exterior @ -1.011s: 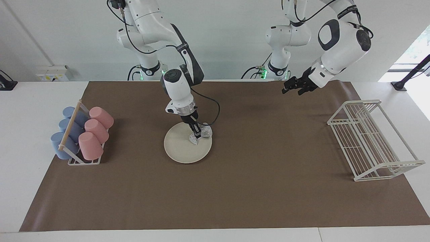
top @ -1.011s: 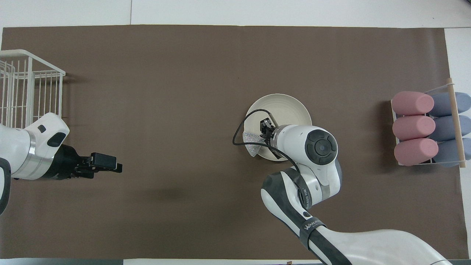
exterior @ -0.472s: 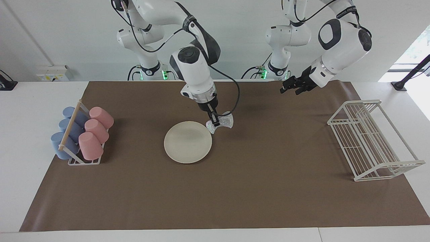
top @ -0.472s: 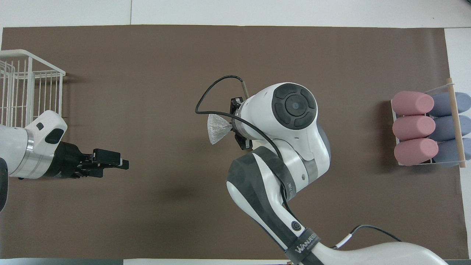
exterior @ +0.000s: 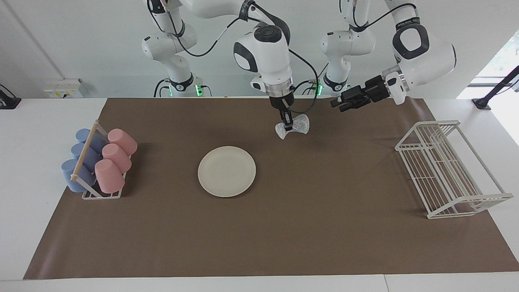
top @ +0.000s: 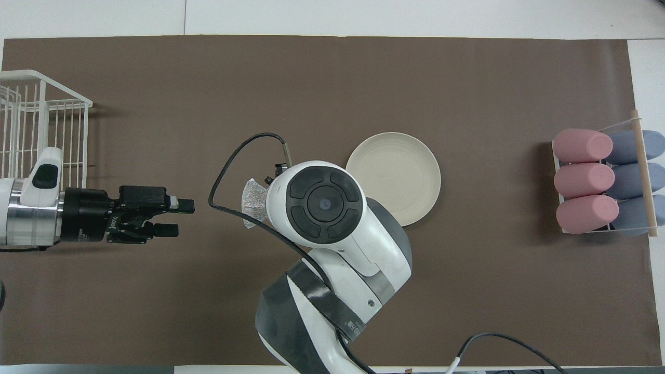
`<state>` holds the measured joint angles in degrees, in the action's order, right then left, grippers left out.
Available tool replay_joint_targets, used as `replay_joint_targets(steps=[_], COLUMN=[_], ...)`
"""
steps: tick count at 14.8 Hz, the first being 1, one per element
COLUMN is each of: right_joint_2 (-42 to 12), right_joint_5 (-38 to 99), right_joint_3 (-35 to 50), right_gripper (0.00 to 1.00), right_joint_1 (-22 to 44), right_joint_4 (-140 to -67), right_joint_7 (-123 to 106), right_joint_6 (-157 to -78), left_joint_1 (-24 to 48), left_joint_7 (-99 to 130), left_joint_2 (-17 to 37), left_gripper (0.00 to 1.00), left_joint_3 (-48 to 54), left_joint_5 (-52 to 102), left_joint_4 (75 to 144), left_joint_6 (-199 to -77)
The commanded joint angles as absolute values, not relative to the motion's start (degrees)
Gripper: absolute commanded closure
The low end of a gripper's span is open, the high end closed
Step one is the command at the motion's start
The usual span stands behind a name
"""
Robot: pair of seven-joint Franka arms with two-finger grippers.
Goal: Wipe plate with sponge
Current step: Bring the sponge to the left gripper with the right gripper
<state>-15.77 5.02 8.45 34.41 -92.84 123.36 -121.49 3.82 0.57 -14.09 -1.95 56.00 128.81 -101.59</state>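
The cream-white plate (exterior: 226, 171) lies bare on the brown mat (exterior: 284, 227); it also shows in the overhead view (top: 393, 178). My right gripper (exterior: 288, 126) is shut on the silvery speckled sponge (exterior: 292, 126) and holds it in the air over the mat, off the plate and toward the left arm's end. In the overhead view the sponge (top: 253, 202) sticks out from under the right arm's wrist, which hides the gripper. My left gripper (exterior: 338, 104) is open and empty, slanting down in the air, pointing toward the sponge; in the overhead view the left gripper (top: 176, 218) is a short way from it.
A rack of pink and blue cups (exterior: 99, 162) stands at the right arm's end of the mat. A white wire rack (exterior: 448, 168) stands at the left arm's end. The right arm's bulk covers part of the mat beside the plate in the overhead view.
The right gripper lifted the sponge off the plate and carried it up and toward the left arm's end. The left gripper turned and moved a little toward the sponge.
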Motion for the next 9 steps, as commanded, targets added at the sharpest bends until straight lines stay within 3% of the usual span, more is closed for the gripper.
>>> replay_joint_targets(steps=[1,3,5,9], right_joint_2=[-17.31,-17.23,-17.14,-17.05], right_joint_5=[3.6,3.69,2.21,0.71], right_joint_3=[8.44,8.35,8.35,8.35], right_gripper=[1.0,1.0,1.0,1.0], right_joint_1=[33.66,34.01,34.28,36.56], right_joint_4=[-90.62,-90.44,-89.3,-89.03], right_joint_7=[124.28,124.45,124.72,126.91], right_joint_6=[-120.23,-119.54,-117.08,-116.37], left_joint_1=[3.69,4.65,12.27,13.18], left_joint_7=[-6.39,-10.0,-10.2,-11.42], left_joint_2=[-13.45,-12.31,-11.69,-9.41], left_gripper=[0.0,0.0,0.0,0.0], left_joint_3=[-1.67,-1.15,-1.14,-1.14], left_joint_5=[63.95,68.01,69.42,73.2], left_joint_4=[132.89,133.24,134.12,133.51], left_joint_6=[-104.24,-106.94,-116.15,-116.54])
